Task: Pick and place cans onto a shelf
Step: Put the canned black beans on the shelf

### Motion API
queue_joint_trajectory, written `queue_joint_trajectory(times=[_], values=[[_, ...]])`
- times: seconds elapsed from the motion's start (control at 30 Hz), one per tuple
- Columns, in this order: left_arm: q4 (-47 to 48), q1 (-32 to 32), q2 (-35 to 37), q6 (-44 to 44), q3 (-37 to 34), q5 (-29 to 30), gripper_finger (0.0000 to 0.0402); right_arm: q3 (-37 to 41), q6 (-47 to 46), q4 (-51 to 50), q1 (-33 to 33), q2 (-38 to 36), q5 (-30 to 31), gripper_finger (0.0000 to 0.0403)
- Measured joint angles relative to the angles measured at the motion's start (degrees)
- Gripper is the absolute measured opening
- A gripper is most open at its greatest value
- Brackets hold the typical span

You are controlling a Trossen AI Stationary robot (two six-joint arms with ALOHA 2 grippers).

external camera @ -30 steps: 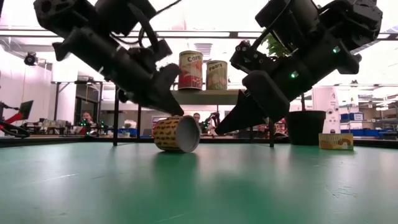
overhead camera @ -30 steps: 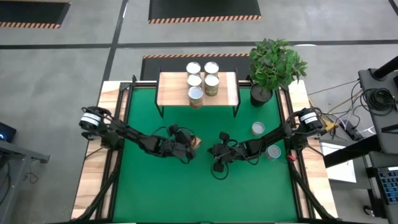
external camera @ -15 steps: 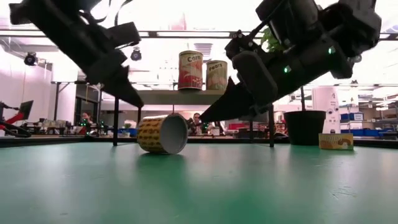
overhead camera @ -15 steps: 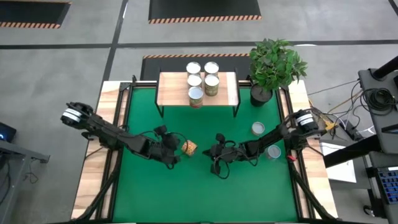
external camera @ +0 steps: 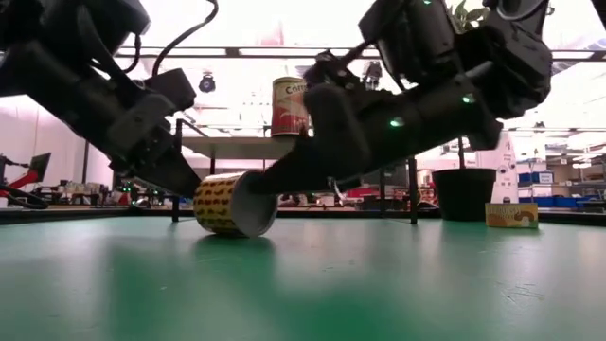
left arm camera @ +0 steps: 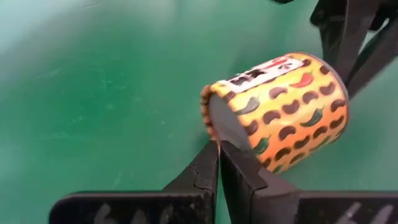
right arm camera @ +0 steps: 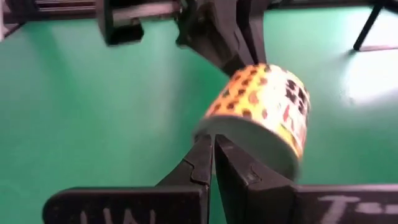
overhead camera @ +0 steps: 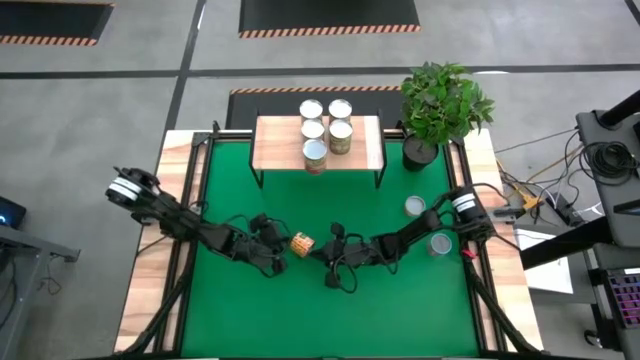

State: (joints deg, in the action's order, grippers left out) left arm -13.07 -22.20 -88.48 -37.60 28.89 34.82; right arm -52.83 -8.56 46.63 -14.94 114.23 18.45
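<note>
A can (overhead camera: 302, 242) with an orange label dotted in brown lies on its side on the green mat. It also shows in the low view (external camera: 227, 204). My left gripper (overhead camera: 286, 249) is shut, low at the can's left. My right gripper (overhead camera: 317, 250) is shut, low at its right. The shelf (overhead camera: 365, 145), light wood on black legs, stands at the far edge with several upright cans (overhead camera: 340, 135) on top. Two more cans (overhead camera: 415, 207) (overhead camera: 440, 243) stand upright on the mat at the right. My left gripper sets its shut fingertips (left arm camera: 211, 155) against the rim of one flat end (left arm camera: 214, 127) of the lying can. It slants down from the table's left. My right gripper sets its shut fingertips (right arm camera: 205, 152) against the rim of the other flat end (right arm camera: 233, 134). It slants down from the table's right. The can rests on its side between the two grippers.
A black pot with a green plant (overhead camera: 440, 105) stands at the far right beside the shelf. Black rails and wood borders (overhead camera: 150, 300) edge the mat. Open mat lies toward the near edge (overhead camera: 330, 320).
My right gripper has gone toward the table's left, low over the mat. The lying can has shifted toward the left and near edges ahead of it. My left gripper has drawn back from the can toward the left, then dropped low and come against its left end.
</note>
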Motion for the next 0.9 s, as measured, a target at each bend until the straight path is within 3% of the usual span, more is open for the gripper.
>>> queue_joint_trajectory(times=[0.33,0.53,0.9], values=[[-0.6,0.1,-4.3,-0.6,4.7,-5.2,0.0001,-8.9,2.4,-14.3,-0.1,-0.9,-0.7,0.0009],[12.8,-0.6,-4.2,-7.7,11.0,-12.8,0.0000,-14.3,2.3,-24.5,0.9,-3.6,2.8,0.0009],[33.2,-1.0,-3.3,-5.3,18.5,-12.0,0.0000,-19.0,2.0,-35.7,1.7,-3.7,1.2,0.0009]])
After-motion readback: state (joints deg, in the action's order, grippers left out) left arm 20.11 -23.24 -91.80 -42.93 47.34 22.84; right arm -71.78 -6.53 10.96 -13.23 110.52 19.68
